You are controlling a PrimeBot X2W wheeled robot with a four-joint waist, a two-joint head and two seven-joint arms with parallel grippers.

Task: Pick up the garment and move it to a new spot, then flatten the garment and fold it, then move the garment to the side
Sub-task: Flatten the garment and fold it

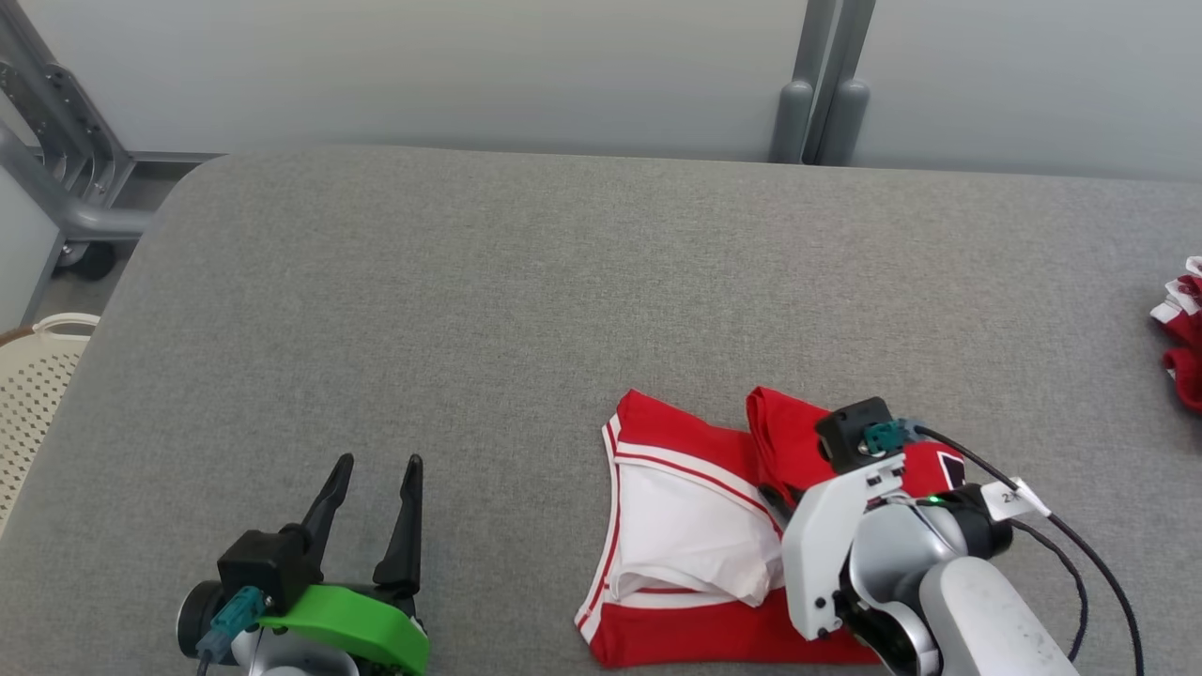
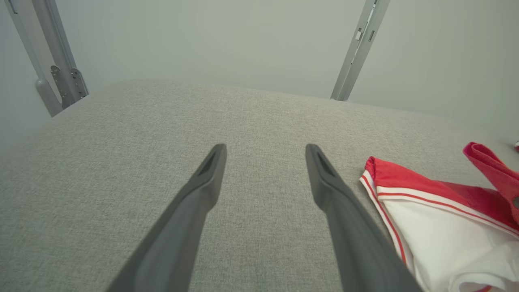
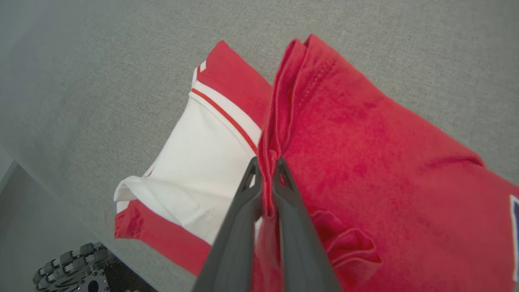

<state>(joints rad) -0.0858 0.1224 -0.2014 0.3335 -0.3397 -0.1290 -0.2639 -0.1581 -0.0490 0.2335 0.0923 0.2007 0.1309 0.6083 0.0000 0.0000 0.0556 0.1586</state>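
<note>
Red garment (image 3: 365, 162) pinched in right gripper (image 3: 267, 163).

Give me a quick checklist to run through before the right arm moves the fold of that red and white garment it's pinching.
1. Grip: right gripper shut on a red fold of the garment: ok.
2. Free arm: left gripper open, apart from the garment: ok.
3. Flatness on the table: red fold raised, white panel rumpled: not ok.
4. Number of layers pinched: cannot tell.
5. Neighbours: other red cloth at the table's right edge lies apart from the garment: ok.
</note>
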